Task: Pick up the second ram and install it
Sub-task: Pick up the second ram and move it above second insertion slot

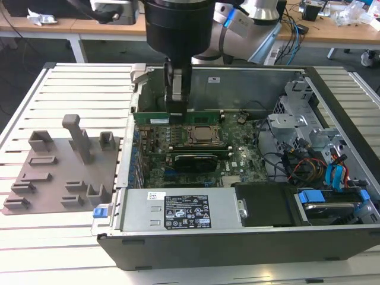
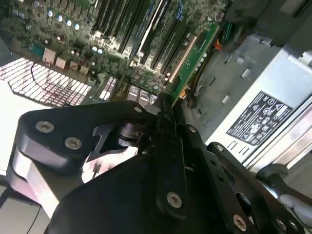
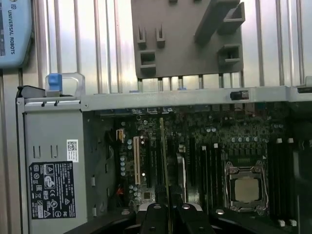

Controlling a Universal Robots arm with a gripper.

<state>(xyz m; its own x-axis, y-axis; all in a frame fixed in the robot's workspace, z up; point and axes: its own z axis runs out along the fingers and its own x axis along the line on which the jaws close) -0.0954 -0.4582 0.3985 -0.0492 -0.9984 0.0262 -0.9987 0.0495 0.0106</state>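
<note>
Slatted table [image 1: 77, 83], open case [image 1: 249, 240], and the gripper [image 1: 176, 111] is above it.
It's clamped tight on the ram [image 3: 162, 161], held edge-on over the black slots [image 3: 207, 165], near the socket [image 3: 246, 187].

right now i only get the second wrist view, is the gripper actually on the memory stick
Observer: Yes. In the first wrist view the gripper is closed on the memory stick, which shows edge-on.
Operator: where is it over the board
Observer: In the exterior view it stands on edge on the far side of the processor socket, stretching toward that view's left.
Operator: any other memory near it
Observer: Yes, another stick sits on the socket's near side.
</note>
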